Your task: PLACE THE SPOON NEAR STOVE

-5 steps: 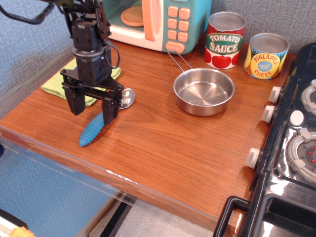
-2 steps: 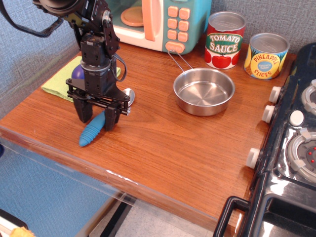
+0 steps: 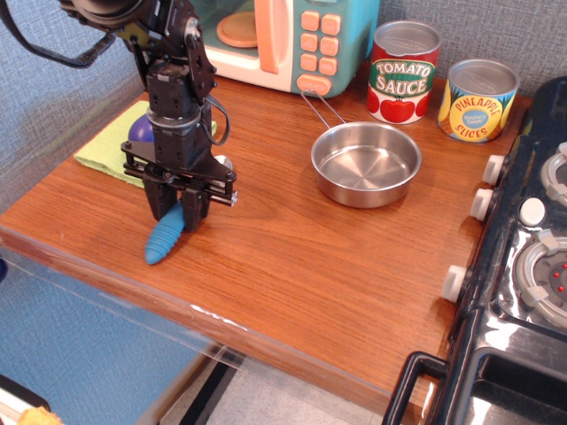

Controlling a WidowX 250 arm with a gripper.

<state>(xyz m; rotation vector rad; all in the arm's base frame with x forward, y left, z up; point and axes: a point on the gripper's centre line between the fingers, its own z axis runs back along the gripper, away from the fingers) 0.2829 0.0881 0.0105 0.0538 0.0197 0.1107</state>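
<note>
The spoon [image 3: 164,240] lies on the wooden table at the left. Its ribbed blue handle points toward the front edge. Only a sliver of its silver bowl [image 3: 223,163] shows behind the gripper. My black gripper [image 3: 180,215] stands upright over the handle's upper part, with its fingers closed in on both sides of it and low at the table. The black stove [image 3: 523,292], with white knobs and grey burners, stands at the far right, well away from the spoon.
A steel pan [image 3: 366,163] with a wire handle sits mid-table. A tomato sauce can [image 3: 403,71] and a pineapple can [image 3: 477,99] stand at the back. A teal-and-pink microwave [image 3: 283,40] is behind. A green cloth [image 3: 108,150] with a purple object [image 3: 140,131] lies at the left.
The gripper has come down over the spoon's handle and its fingers have closed from wide open onto it. The spoon has barely shifted.
</note>
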